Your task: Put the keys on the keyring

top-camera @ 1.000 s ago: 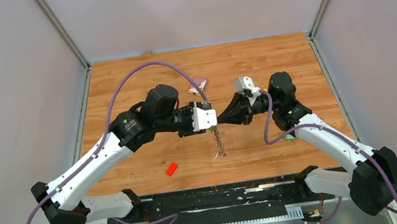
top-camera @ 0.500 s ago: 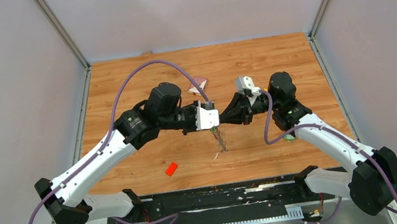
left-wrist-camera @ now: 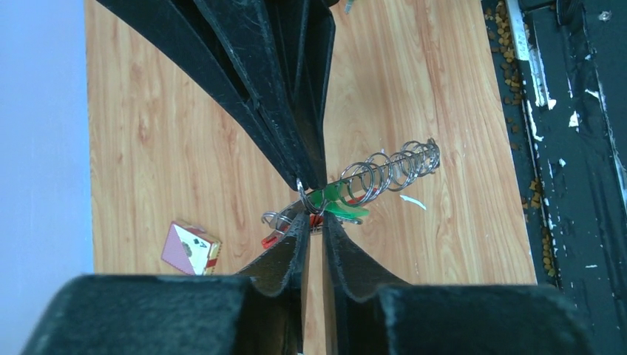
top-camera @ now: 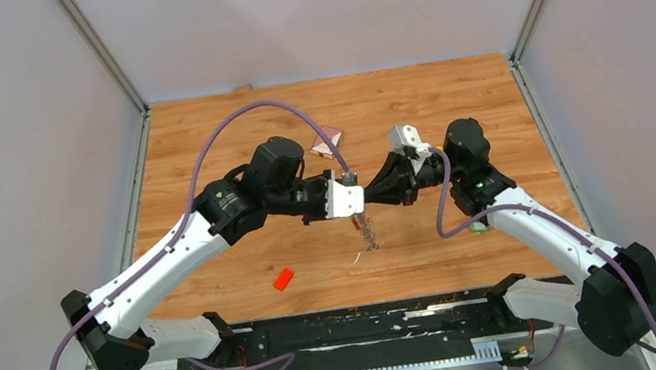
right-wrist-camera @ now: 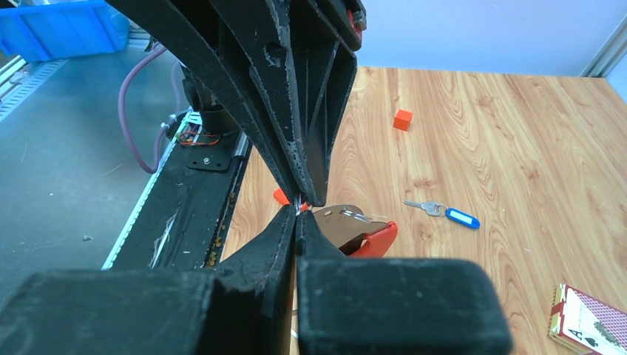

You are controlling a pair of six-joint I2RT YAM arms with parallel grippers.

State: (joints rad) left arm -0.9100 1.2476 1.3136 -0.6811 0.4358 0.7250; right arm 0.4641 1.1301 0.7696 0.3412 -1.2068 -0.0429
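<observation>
1. We see the right gripper [right-wrist-camera: 297, 216] pinched fully closed on a wire loop of the keyring [top-camera: 366, 230], which dangles just below its tips, over the worktop [top-camera: 221, 142].
2. The left gripper [left-wrist-camera: 313, 228] meets the right gripper tip to tip, jaws a sliver apart; we cannot tell whether it grips anything.
3. The green-tagged key [left-wrist-camera: 339, 207] sits just beside the right gripper's tips.

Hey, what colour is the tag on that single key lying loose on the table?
The tag is blue; the right wrist view shows it best.
</observation>
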